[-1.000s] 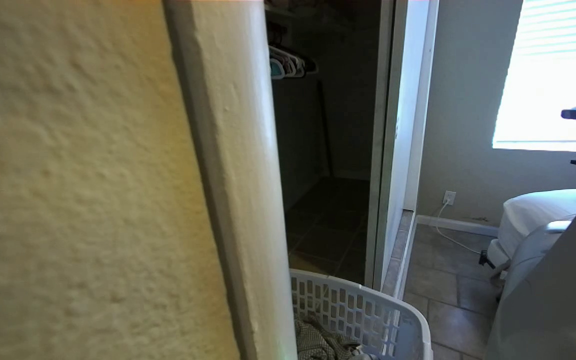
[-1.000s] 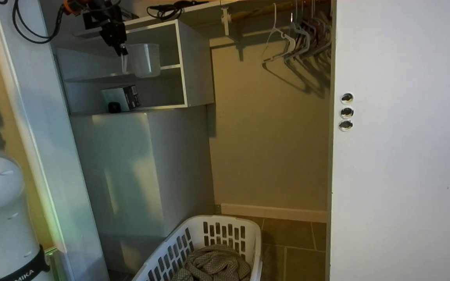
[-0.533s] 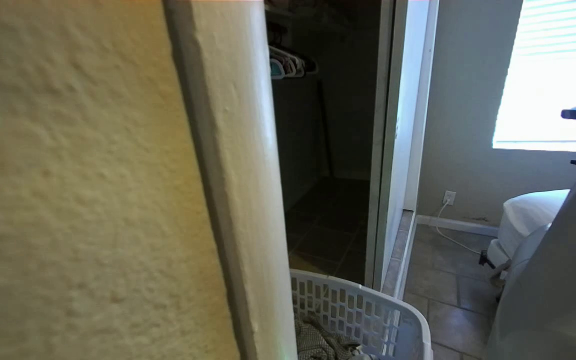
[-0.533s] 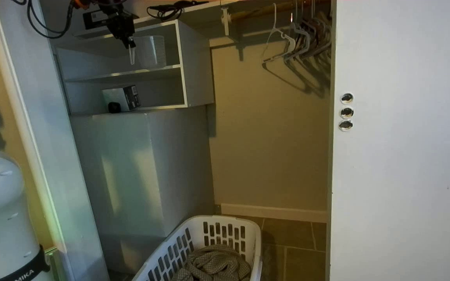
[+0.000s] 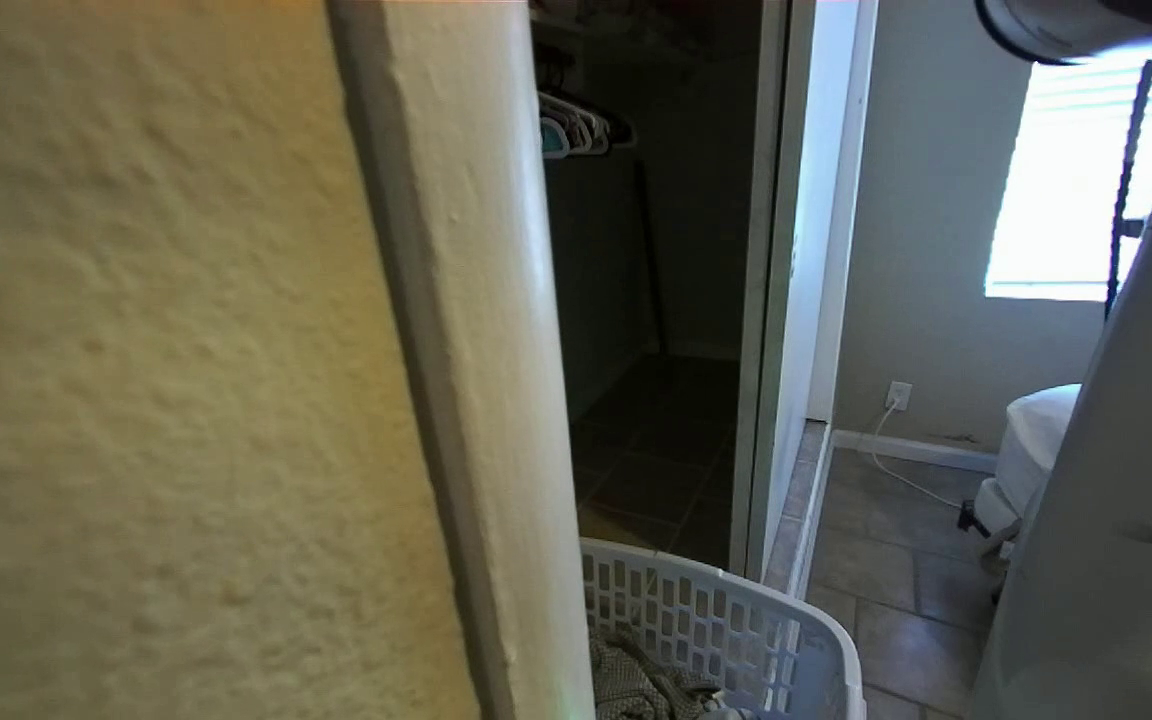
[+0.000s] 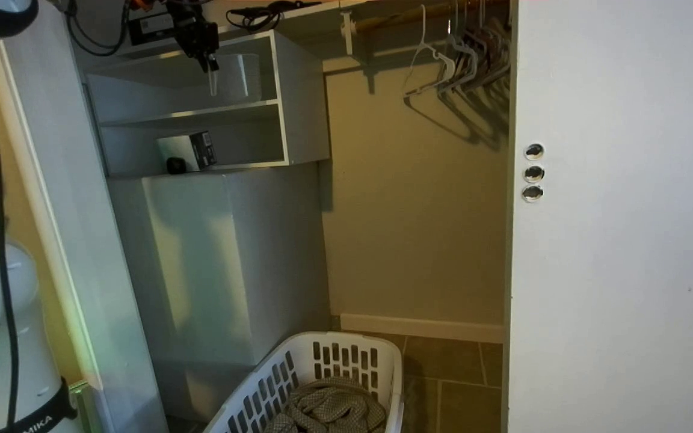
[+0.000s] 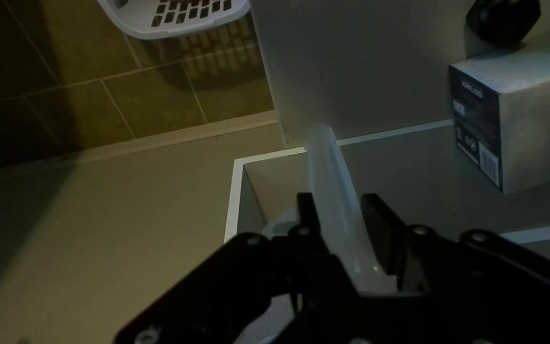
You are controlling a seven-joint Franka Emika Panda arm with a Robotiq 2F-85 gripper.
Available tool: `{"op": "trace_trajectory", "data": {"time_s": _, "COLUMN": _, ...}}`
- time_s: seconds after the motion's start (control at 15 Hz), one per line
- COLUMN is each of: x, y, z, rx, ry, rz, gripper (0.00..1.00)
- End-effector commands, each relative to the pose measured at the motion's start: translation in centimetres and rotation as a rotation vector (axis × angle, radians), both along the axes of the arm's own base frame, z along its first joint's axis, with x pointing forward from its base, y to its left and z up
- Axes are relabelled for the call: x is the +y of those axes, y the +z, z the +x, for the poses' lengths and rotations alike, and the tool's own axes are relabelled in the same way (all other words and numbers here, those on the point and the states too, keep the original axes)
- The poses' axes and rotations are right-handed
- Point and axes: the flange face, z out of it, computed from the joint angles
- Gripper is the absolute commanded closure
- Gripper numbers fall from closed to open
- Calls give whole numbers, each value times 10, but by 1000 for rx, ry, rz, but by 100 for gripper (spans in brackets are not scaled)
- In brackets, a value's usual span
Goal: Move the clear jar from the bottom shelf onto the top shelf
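Your gripper [image 7: 337, 197] pinches the jar [image 6: 245, 78] by its handle [image 7: 328, 167], with a finger [image 7: 307, 210] on either side of it in the wrist view. In an exterior view, you see the jar upright at the upper compartment [image 6: 142, 87] of the cubby [image 6: 303, 99], just above the front edge of the middle shelf [image 6: 190, 113]; whether it touches that shelf, or how far inside it is, you can't judge. Your lower compartment [image 6: 253, 138] holds a box [image 7: 542, 134], with a small black object [image 7: 503, 20] just beside it. Above the cubby, a coiled cable [image 6: 256, 19] lies on the board [image 6: 313, 19]. In both exterior views, you have hangers [image 6: 446, 66] in the closet and a basket [image 6: 352, 338] with cloth [image 6: 331, 402] in it.
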Motion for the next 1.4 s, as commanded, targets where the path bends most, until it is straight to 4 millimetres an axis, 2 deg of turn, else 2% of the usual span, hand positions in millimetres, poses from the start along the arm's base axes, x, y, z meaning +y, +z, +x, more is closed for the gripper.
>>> {"op": "trace_trajectory", "data": {"time_s": 0.0, "x": 5, "y": 11, "z": 12, "rx": 1, "ry": 35, "rz": -23, "gripper": 93}}
{"op": "trace_trajectory", "data": {"time_s": 0.93, "x": 17, "y": 21, "z": 30, "rx": -14, "ry": 76, "rz": -60, "gripper": 93}}
{"op": "trace_trajectory", "data": {"time_s": 1.33, "x": 16, "y": 23, "z": 37, "rx": -37, "ry": 61, "rz": -42, "gripper": 93}}
